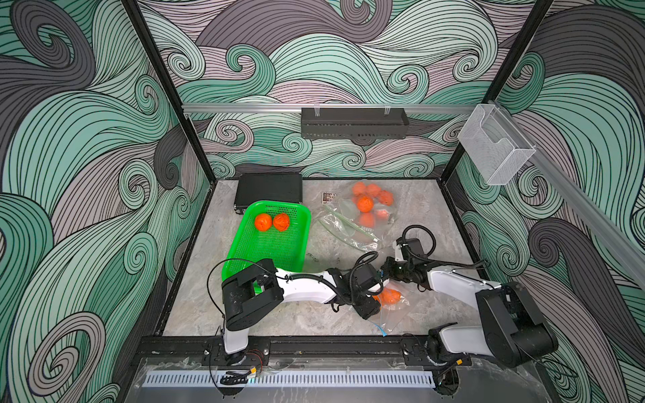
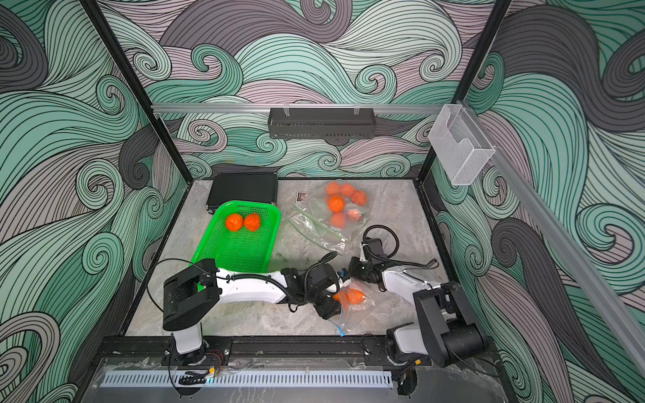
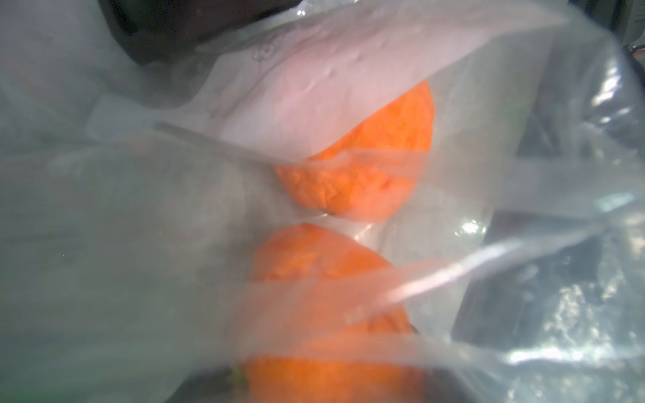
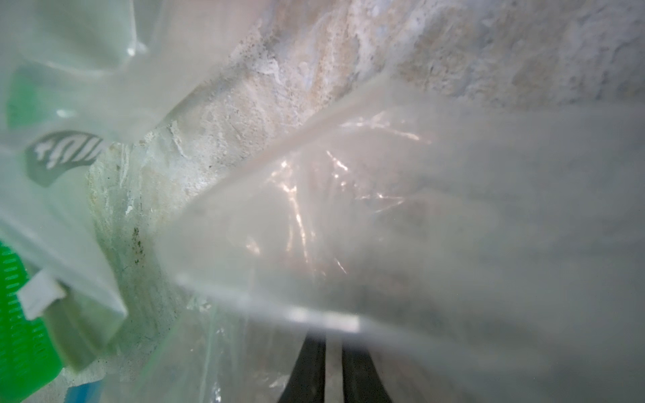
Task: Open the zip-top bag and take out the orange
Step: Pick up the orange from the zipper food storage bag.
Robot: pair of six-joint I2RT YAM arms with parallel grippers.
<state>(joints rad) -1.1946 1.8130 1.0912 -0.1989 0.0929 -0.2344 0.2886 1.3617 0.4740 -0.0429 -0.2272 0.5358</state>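
Note:
A clear zip-top bag (image 1: pixel 392 315) (image 2: pixel 354 317) lies near the table's front, right of centre, with two oranges in it. One orange (image 1: pixel 391 296) (image 2: pixel 356 296) shows plainly in both top views. My left gripper (image 1: pixel 376 300) reaches into the bag's mouth. In the left wrist view the nearer orange (image 3: pixel 328 307) sits right at the jaws behind blurred film, and the farther orange (image 3: pixel 366 174) lies beyond it. The left fingers themselves show only dimly. My right gripper (image 1: pixel 385 271) (image 4: pixel 333 352) is shut on the bag's upper edge and holds it up, with thin film between its dark fingers (image 4: pixel 312 370).
A green basket (image 1: pixel 244 251) with two oranges stands left of centre, and the left arm lies across its front. Another bag of several oranges (image 1: pixel 366 206) lies at the back. A black box (image 1: pixel 268 190) sits against the back wall.

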